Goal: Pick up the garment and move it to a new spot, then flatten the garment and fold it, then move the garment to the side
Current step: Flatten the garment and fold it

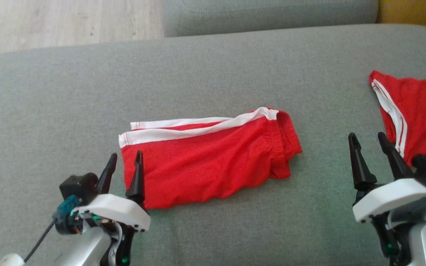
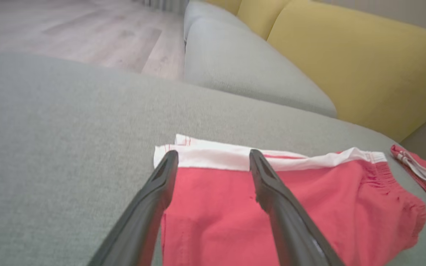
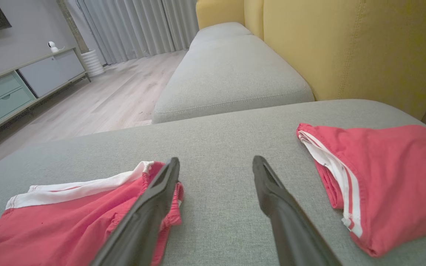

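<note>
Garment (image 1: 209, 159) | on cushion (image 1: 213, 74) | left tool (image 1: 126, 153), spread, straddles its left edge

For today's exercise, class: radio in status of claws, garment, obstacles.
Left claw, right claw open, empty. Red shorts folded on grey cushion. Second red garment apart, rightward.

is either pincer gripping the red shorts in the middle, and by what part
Nothing is held. The left pincer stands open at the left edge of the folded red shorts; the right pincer is open over the grey cushion.
</note>
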Robot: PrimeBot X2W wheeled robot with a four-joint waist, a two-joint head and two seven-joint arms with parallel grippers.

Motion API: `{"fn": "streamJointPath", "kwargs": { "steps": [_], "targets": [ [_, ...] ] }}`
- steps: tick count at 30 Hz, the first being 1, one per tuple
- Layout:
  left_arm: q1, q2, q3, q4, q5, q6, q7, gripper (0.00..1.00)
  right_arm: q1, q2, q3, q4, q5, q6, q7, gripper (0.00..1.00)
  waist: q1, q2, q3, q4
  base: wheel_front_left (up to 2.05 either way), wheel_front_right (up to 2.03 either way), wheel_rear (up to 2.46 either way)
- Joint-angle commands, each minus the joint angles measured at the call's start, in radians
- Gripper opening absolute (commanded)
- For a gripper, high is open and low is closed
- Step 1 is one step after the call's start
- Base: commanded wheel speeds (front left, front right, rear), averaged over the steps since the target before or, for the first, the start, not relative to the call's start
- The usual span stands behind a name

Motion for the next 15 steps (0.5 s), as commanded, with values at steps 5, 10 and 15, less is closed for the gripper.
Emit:
{"fn": "streamJointPath", "kwargs": {
  "steps": [5,10,15],
  "targets": [
    [0.024,0.046,0.052,-0.1,0.05,0.043,-0.068,1.0,-0.036,-0.004,0.038,0.008,-0.004,0.007,0.023,1.0,0.0001,-0.0001,-0.059,0.044,0.0,0.0,0.0],
    [0.101,0.056,0.056,-0.175,0.069,0.084,-0.085,1.0,-0.1,-0.004,0.068,0.096,-0.018,0.007,0.073,1.0,0.0001,-0.0001,-0.085,0.097,0.0,0.0,0.0],
    [0.159,0.069,0.057,-0.244,0.088,0.124,-0.092,1.0,-0.175,-0.004,0.075,0.233,-0.035,0.007,0.128,1.0,0.0001,-0.0001,-0.099,0.157,0.0,0.0,0.0]
  ]
}}
